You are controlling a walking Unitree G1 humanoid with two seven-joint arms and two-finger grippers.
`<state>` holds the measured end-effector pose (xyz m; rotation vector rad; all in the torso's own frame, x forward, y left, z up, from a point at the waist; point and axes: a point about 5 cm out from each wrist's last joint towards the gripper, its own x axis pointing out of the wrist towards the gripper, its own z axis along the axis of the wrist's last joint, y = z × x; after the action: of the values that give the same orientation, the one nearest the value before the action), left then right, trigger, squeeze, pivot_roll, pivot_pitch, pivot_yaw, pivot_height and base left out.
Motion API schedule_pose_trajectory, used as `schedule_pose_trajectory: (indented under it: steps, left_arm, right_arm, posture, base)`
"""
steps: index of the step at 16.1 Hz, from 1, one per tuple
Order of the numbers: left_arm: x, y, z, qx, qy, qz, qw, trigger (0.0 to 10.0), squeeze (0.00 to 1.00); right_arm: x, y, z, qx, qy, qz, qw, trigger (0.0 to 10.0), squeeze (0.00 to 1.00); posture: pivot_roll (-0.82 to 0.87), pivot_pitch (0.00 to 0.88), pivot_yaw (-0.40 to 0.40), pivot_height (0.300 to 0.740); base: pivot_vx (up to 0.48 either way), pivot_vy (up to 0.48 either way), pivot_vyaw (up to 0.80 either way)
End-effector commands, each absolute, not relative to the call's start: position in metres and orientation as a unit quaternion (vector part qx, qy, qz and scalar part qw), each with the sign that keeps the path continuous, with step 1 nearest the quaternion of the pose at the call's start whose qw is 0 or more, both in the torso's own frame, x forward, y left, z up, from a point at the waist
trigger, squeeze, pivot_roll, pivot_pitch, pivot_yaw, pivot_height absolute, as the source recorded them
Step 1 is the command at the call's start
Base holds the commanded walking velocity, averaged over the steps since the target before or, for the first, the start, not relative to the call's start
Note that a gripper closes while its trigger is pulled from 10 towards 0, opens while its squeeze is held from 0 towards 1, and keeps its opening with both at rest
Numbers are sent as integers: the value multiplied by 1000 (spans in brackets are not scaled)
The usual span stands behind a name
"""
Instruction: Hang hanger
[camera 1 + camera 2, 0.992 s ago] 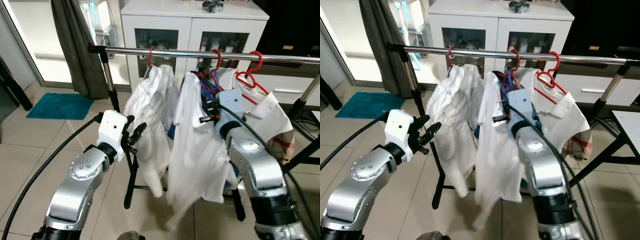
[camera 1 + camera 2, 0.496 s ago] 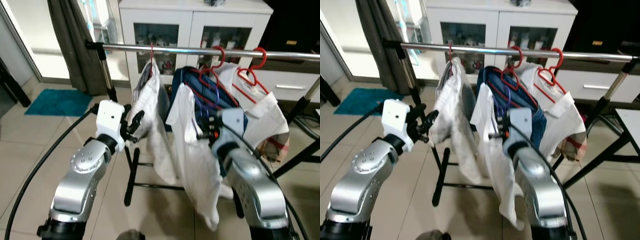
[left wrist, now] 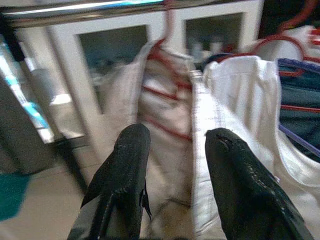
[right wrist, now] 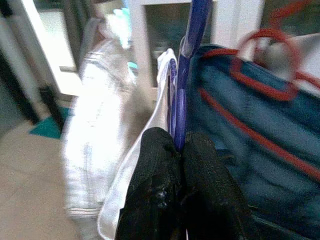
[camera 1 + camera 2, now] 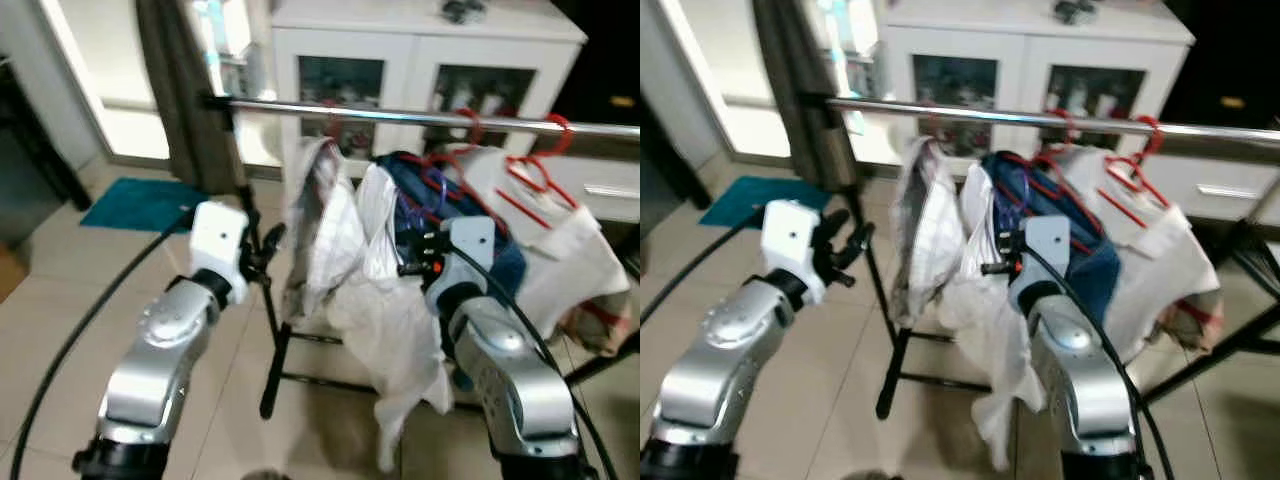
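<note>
Tiled floor (image 5: 60,300), chrome rail (image 5: 420,118) holding three red hangers (image 5: 545,130) with clothes. Right gripper (image 4: 177,150) is clamped on a purple hanger (image 4: 181,90) below the rail; left gripper (image 3: 172,150) fingers spread, empty.

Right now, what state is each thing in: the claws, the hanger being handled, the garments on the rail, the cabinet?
Left claw: open, holding nothing, raised beside the rack.
Right claw: shut on the purple hanger.
Purple hanger: gripped, carrying a white shirt, not yet on the rail.
White shirt: draped, trailing below the right claw.
White garment: hanging from the rail on a red hanger.
Blue garment: hanging on a red hanger.
Rail: horizontal.
Cabinet: doors closed.
</note>
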<state>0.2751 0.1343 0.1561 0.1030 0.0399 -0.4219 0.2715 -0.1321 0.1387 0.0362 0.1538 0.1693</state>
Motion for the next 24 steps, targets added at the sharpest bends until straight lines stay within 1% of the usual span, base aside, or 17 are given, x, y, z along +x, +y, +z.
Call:
schedule_pose_trajectory:
  steps: [1, 3, 5, 7, 8, 10, 13, 14, 16, 20, 21, 22, 24]
  left_arm:
    - [275, 137, 157, 59, 19, -211, 976, 10000, 0]
    - [274, 136, 156, 58, 20, -214, 975, 10000, 0]
    - [272, 135, 154, 63, 25, -222, 973, 10000, 0]
    - [272, 134, 154, 59, 27, -225, 972, 10000, 0]
    - [272, 133, 153, 60, 27, -229, 971, 10000, 0]
    - [271, 132, 154, 57, 26, -236, 970, 10000, 0]
    - [267, 127, 157, 54, 19, -278, 959, 10000, 0]
    - [264, 124, 160, 52, 12, -306, 951, 10000, 0]
    - [259, 122, 162, 44, 17, -354, 934, 10000, 0]
    - [259, 126, 166, 43, 9, -367, 929, 10000, 0]
    - [260, 126, 166, 45, 9, -369, 928, 10000, 0]
    - [259, 127, 166, 49, 11, -376, 925, 10000, 0]
    - [260, 128, 167, 50, 11, -379, 924, 10000, 0]
  right_arm:
    - [275, -131, 154, 7, 38, 81, 996, 10000, 0]
    - [277, -131, 160, 0, 13, 69, 998, 10000, 0]
    - [279, -134, 167, -27, -23, 59, 998, 10000, 0]
    - [280, -135, 173, -19, -42, 60, 997, 10000, 0]
    - [281, -133, 179, -19, -63, 64, 996, 10000, 0]
    - [283, -131, 182, -26, -72, 72, 994, 10000, 0]
    - [300, -126, 186, -35, -69, 78, 994, 10000, 0]
    - [308, -124, 188, -33, -63, 75, 995, 10000, 0]
    - [327, -121, 185, -63, -28, 65, 995, 10000, 0]
    - [362, -119, 185, -105, 23, 62, 992, 10000, 0]
    - [368, -119, 185, -104, 29, 59, 992, 10000, 0]
    - [382, -119, 187, -94, 46, 50, 993, 10000, 0]
    - [391, -117, 189, -91, 53, 50, 993, 10000, 0]
  posture:
    - [74, 0, 43, 740]
    - [76, 0, 41, 740]
    - [78, 0, 43, 740]
    - [79, 0, 45, 740]
    - [77, 0, 48, 740]
    - [77, 0, 51, 740]
    - [77, 0, 54, 740]
    - [80, 0, 53, 740]
    - [84, 0, 51, 740]
    - [88, 0, 53, 740]
    - [92, 0, 54, 740]
    - [101, 0, 58, 740]
    - [102, 0, 64, 740]
  base:
    - [319, 0, 0]
    - [319, 0, 0]
    - [317, 0, 0]
    - [294, 0, 0]
    - [0, 0, 0]
    - [0, 0, 0]
    - [0, 0, 0]
    - [0, 0, 0]
    - [0, 0, 0]
    - [0, 0, 0]
    - [0, 0, 0]
    - [0, 0, 0]
    - [0, 0, 0]
